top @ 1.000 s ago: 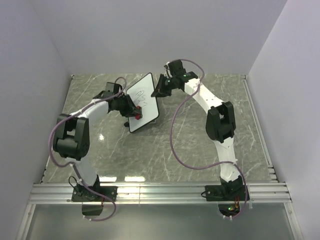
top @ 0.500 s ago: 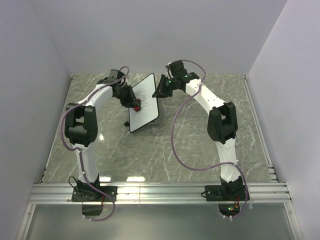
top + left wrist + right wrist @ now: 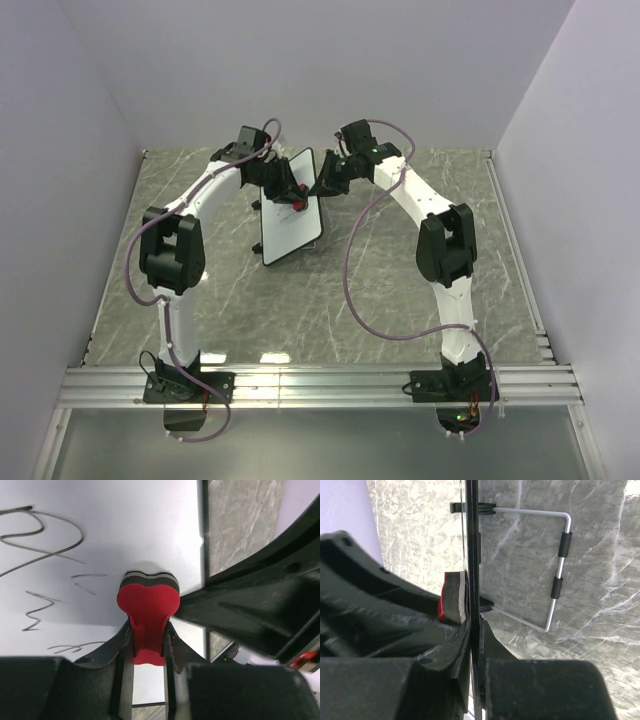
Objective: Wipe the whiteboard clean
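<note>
A smooth, glossy white face and a thin black rim that looks like plastic mark the whiteboard [image 3: 290,232]. Against it sits the eraser [image 3: 148,597], matt red foam over a grey felt-like layer, pinched in the matt black, faintly grained fingers [image 3: 119,645] of the left gripper [image 3: 148,642]. Behind the whiteboard, a bare silvery metal wire stand [image 3: 564,544] carries black sleeves. Beneath it the table [image 3: 250,300] is polished, grey and marble-veined, catching glare. Flanking it, the left arm [image 3: 205,195] and right arm [image 3: 405,195] wear glossy white shells with matt black joints.

White arms [image 3: 402,196], black joints [image 3: 443,246], black pincers [image 3: 293,195] (purple cables [image 3: 345,272])
</note>
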Robot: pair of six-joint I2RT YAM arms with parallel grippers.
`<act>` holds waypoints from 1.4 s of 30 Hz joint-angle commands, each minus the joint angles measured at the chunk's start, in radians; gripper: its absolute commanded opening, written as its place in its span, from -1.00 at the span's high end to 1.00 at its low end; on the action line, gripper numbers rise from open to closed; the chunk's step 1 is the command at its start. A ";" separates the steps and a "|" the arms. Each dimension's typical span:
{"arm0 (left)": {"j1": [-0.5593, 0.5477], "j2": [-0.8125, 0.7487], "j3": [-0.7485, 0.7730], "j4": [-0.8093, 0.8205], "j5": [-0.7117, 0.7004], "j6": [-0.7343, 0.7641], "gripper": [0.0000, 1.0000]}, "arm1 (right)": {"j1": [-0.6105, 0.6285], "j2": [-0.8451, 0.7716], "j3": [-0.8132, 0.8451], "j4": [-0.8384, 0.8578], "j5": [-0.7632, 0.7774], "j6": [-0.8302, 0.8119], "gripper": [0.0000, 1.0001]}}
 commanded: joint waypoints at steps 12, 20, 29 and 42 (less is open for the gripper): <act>0.078 -0.055 -0.538 0.139 -0.075 0.014 0.99 | 0.021 -0.005 0.021 -0.024 0.001 -0.034 1.00; 0.023 -0.038 -0.259 0.037 -0.008 0.006 0.99 | 0.021 0.015 0.044 -0.032 -0.004 -0.029 1.00; -0.066 0.015 -0.022 -0.051 0.034 -0.027 0.99 | 0.021 0.029 0.063 -0.044 0.003 -0.037 1.00; 0.101 0.172 -0.042 -0.062 -0.023 0.049 1.00 | 0.015 0.045 0.078 -0.055 -0.001 -0.046 1.00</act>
